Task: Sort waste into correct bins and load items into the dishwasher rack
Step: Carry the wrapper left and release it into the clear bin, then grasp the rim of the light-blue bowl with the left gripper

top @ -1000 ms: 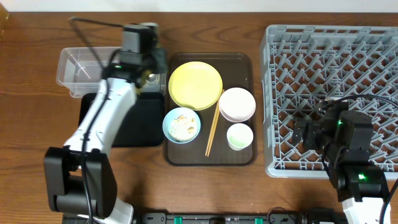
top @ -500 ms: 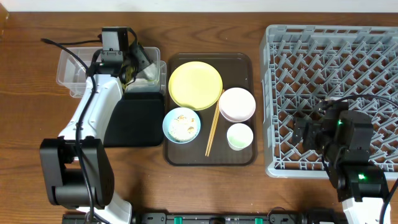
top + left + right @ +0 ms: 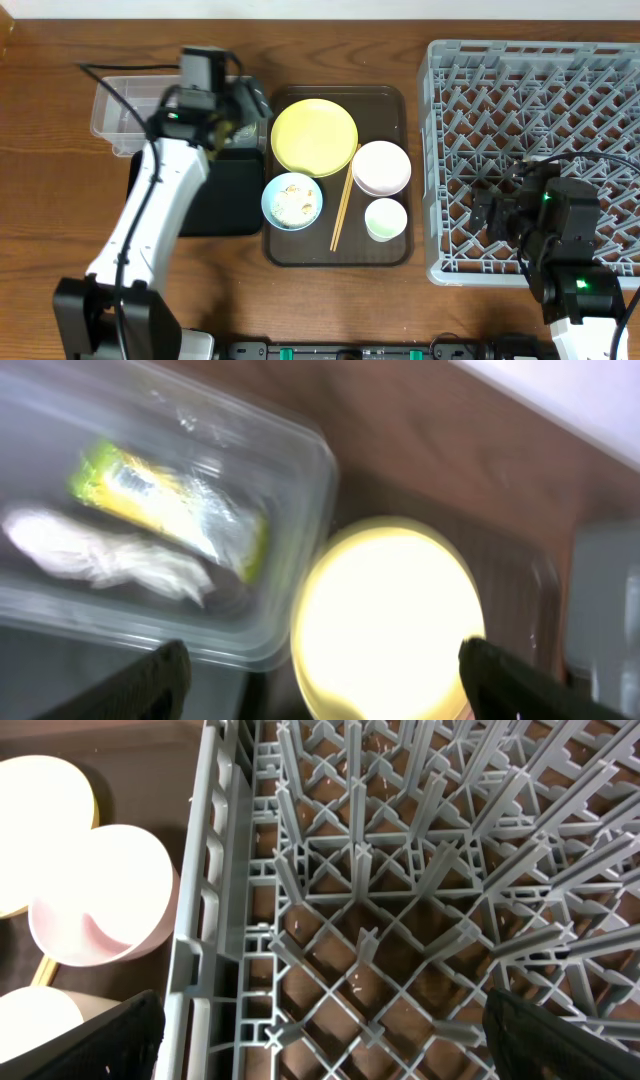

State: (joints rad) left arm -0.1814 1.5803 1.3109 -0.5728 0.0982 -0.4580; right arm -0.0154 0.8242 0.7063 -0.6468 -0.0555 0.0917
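Observation:
The green-and-yellow snack wrapper (image 3: pixel 170 508) lies inside the clear tub (image 3: pixel 290 480), beside a crumpled white scrap (image 3: pixel 95 548). My left gripper (image 3: pixel 240 112) hovers over the tub's right end, open and empty (image 3: pixel 325 690), with the yellow plate (image 3: pixel 390 615) below it. A light blue bowl (image 3: pixel 292 200) holds the rice scraps. The white bowl (image 3: pixel 381 167), small cup (image 3: pixel 386 219) and chopsticks (image 3: pixel 344 205) rest on the brown tray (image 3: pixel 395 100). My right gripper (image 3: pixel 490 212) hangs open over the grey rack (image 3: pixel 540 80), nothing between its fingers (image 3: pixel 335 1040).
The black tray (image 3: pixel 225 195) lies just in front of the clear tub (image 3: pixel 120 105), left of the brown tray. In the right wrist view the rack's (image 3: pixel 215 920) left wall separates the pegs from the white bowl (image 3: pixel 100 890).
My left gripper has opened and let go of the crumpled white scrap, which now lies in the clear tub. The left arm swung left, then back right. The right arm has not moved.

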